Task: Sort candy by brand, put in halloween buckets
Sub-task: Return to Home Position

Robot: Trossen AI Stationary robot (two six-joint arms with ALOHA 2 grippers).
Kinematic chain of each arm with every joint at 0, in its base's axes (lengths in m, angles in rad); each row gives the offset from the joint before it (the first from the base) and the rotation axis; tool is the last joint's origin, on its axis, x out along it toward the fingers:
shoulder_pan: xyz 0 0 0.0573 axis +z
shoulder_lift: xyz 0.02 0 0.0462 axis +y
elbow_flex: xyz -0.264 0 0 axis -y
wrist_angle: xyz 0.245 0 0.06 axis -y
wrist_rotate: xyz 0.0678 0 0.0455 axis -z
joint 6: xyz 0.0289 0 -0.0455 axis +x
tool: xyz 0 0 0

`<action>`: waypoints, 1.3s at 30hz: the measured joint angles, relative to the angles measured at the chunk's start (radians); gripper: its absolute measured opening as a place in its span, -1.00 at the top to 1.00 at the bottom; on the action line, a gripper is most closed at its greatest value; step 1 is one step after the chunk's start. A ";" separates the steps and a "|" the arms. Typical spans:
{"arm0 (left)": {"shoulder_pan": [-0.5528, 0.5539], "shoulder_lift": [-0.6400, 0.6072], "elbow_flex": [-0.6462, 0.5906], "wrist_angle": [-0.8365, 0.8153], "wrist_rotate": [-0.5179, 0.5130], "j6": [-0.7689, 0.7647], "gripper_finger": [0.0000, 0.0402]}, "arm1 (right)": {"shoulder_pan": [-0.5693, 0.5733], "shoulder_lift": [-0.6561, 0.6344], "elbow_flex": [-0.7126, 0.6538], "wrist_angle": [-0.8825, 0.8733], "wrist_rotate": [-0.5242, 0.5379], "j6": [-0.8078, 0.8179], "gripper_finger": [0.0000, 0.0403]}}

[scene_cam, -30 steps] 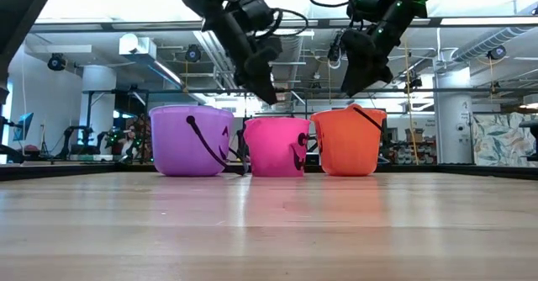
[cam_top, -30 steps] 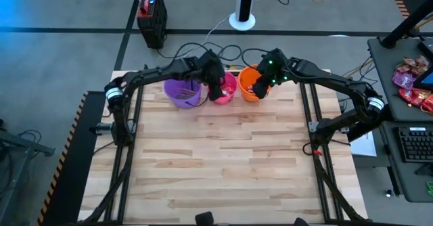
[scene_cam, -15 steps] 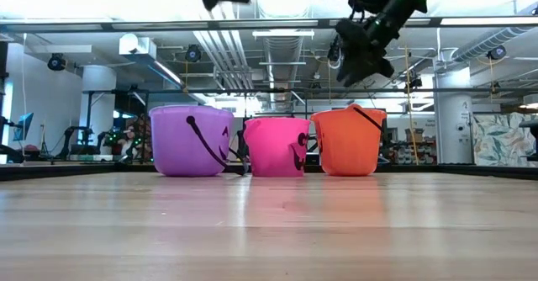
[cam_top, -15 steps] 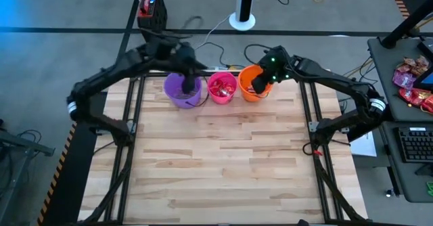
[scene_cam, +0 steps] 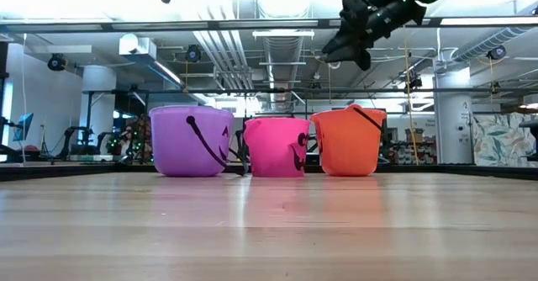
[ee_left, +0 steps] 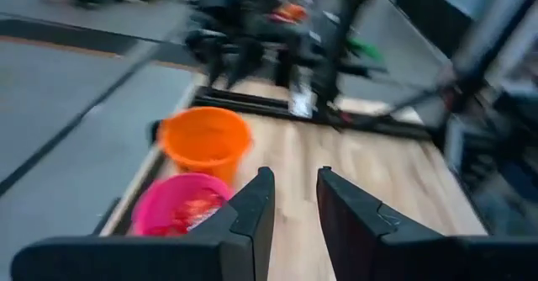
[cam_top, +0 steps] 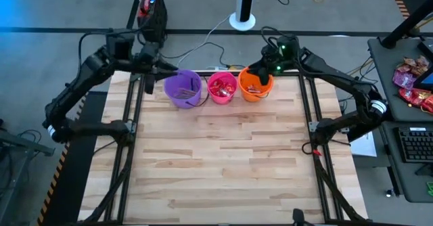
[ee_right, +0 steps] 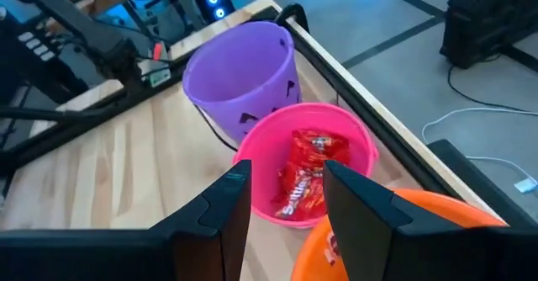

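Note:
Three halloween buckets stand in a row on their bases at the table's far edge: purple (cam_top: 183,89), pink (cam_top: 222,88), orange (cam_top: 256,86). Red candy packets (ee_right: 304,184) lie in the pink bucket. My left gripper (cam_top: 161,70) is open and empty, high above the far edge just left of the purple bucket; its own view (ee_left: 294,176) looks across at the pink and orange buckets. My right gripper (cam_top: 254,72) is open and empty, well above the orange bucket's rim (scene_cam: 329,52), with the pink bucket showing between its fingers (ee_right: 286,172).
A wide stretch of bare wooden tabletop (cam_top: 223,165) lies in front of the buckets. A heaped pile of red and pink wrappers (cam_top: 413,84) and a keyboard (cam_top: 414,145) sit on a side desk to the right. A black box (cam_top: 152,9) stands on the floor beyond the table.
My left gripper has risen from just above the pink bucket and swung toward the table's far left corner, past the purple bucket. My right gripper has risen a little above the orange bucket and tipped from pointing steeply down to nearer level.

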 joint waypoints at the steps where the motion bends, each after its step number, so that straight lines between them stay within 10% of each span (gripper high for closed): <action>1: 0.017 -0.025 -0.042 0.052 -0.006 -0.032 0.62 | -0.005 -0.004 0.000 0.006 -0.001 0.006 0.31; 13: 0.129 -0.375 -0.567 0.625 -0.003 -0.248 0.62 | -0.011 -0.100 -0.076 0.072 -0.009 -0.136 0.31; 19: 0.162 -0.501 -0.816 0.944 0.019 -0.404 0.62 | -0.009 -0.179 -0.298 0.420 -0.206 -0.087 0.31; 39: 0.161 -0.565 -1.387 1.937 -0.044 -0.886 0.62 | -0.021 -0.585 -0.845 0.977 -0.328 0.136 0.31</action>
